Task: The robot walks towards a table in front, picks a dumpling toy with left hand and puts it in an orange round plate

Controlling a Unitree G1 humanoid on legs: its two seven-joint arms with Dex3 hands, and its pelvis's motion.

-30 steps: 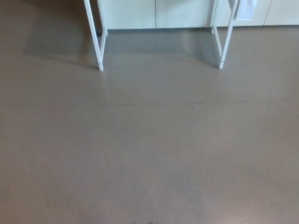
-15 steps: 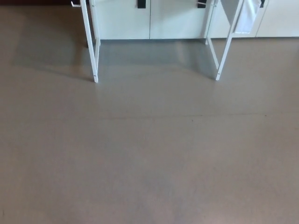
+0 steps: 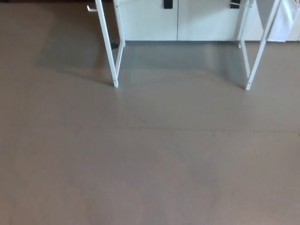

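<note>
Dumpling toy: not in view; its place cannot be told, presumably on the table top above the frame's upper edge.
Orange round plate: not in view, same limit.
Table: only the white legs show; the front left leg (image 3: pixel 108 47) and the front right leg (image 3: pixel 258 54) rise out of frame, so the top surface is hidden.
Landmark: the front left leg serves as reference for all places below.
Floor: bare grey-brown floor (image 3: pixel 150 159) fills the view from the front left leg down to the lower edge; a thin seam runs across it below the leg's foot.
Cabinets: pale cabinet fronts (image 3: pixel 150 21) stand behind the front left leg, beyond the table.
Left hand: not in view; finger state cannot be told.
Right hand: not in view; finger state cannot be told.
Toy relative to fingers: cannot be told, since neither shows.
Step in hand: step 1 of 3, the walk to the table; judged incomplete.
Next move: close the remaining floor toward the legs, keeping centred between the 2 front legs, until the table top enters the view.
</note>
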